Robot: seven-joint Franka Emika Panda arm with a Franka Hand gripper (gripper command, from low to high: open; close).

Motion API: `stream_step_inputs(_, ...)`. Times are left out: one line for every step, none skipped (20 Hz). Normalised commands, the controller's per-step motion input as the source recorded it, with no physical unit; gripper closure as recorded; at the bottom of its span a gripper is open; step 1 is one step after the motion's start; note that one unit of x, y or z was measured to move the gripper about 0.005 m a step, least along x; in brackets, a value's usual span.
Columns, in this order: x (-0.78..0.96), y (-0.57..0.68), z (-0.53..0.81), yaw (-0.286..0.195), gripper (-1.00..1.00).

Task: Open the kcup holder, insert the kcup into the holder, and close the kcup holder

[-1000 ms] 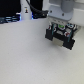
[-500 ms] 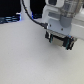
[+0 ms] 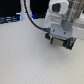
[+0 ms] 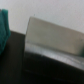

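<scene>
Both views blurred; end effector [image 3: 61, 42] jaw state unreadable.

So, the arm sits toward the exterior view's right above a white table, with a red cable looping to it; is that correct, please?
Not quite: the cable is black, not red, as the exterior view shows. The rest holds: the arm is toward the exterior view's right, above the white table.

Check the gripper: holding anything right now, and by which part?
Cannot tell. In the exterior view the gripper sits low over the white table, fingertips too blurred to read. The wrist view shows a blurred teal gripper finger at the left edge and a grey-beige block on the black holder, no kcup visible.
</scene>
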Motion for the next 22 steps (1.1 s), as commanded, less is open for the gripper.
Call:
stream_step_inputs(-0.44,0.42,0.01,0.111,-1.0)
stream_step_inputs(-0.44,0.43,0.01,0.109,-1.0)
stream_step_inputs(-0.44,0.43,0.02,0.112,-1.0)
stream_step_inputs(-0.44,0.44,0.02,0.108,-1.0)
stream_step_inputs(-0.46,0.44,0.02,0.105,-1.0)
stream_step_inputs(-0.46,0.46,0.02,0.097,-1.0)
stream_step_inputs(-0.47,0.5,0.02,0.091,-1.0)
stream_step_inputs(-0.49,0.54,0.02,0.077,-1.0)
stream_step_inputs(-0.5,0.58,0.02,0.061,-1.0)
stream_step_inputs(-0.52,0.6,0.02,0.05,-1.0)
stream_step_inputs(-0.53,0.61,0.03,0.048,-1.0)
stream_step_inputs(-0.55,0.6,0.03,0.054,-1.0)
stream_step_inputs(-0.53,0.63,0.04,0.051,-1.0)
stream_step_inputs(-0.52,0.64,0.04,0.05,-1.0)
stream_step_inputs(-0.52,0.65,0.03,0.04,-1.0)
stream_step_inputs(-0.52,0.65,0.03,0.045,-1.0)
stream_step_inputs(-0.53,0.66,0.03,0.042,-1.0)
stream_step_inputs(-0.55,0.67,0.04,0.035,-1.0)
stream_step_inputs(-0.62,0.67,0.05,0.027,-1.0)
stream_step_inputs(-0.71,0.66,0.05,0.022,-1.0)
stream_step_inputs(-0.77,0.63,0.03,0.02,-1.0)
stream_step_inputs(-0.81,0.6,0.01,0.02,-1.0)
